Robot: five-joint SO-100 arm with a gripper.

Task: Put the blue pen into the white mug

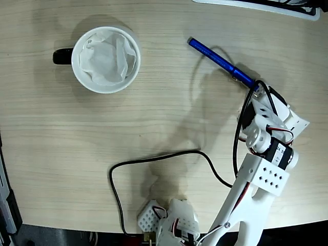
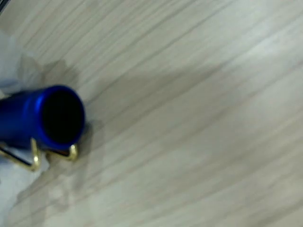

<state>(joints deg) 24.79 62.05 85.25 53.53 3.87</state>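
- Fixed view: the white mug (image 1: 106, 59) stands upper left on the wooden desk (image 1: 154, 118), black handle pointing left, crumpled paper inside.
- The blue pen (image 1: 220, 62) slants from upper centre down to the right, well apart from the mug.
- Its lower right end meets the white arm's pincer (image 1: 258, 91); the pincer appears clamped on the pen there, though the fingers are hard to make out.
- A black cable (image 1: 154, 159) loops across the desk.
- Wrist view: the pen (image 2: 45, 118) fills the left edge, seen end-on, with a wire clip below it, above blurred wood grain.

no readable text, labels, brands or numbers anywhere
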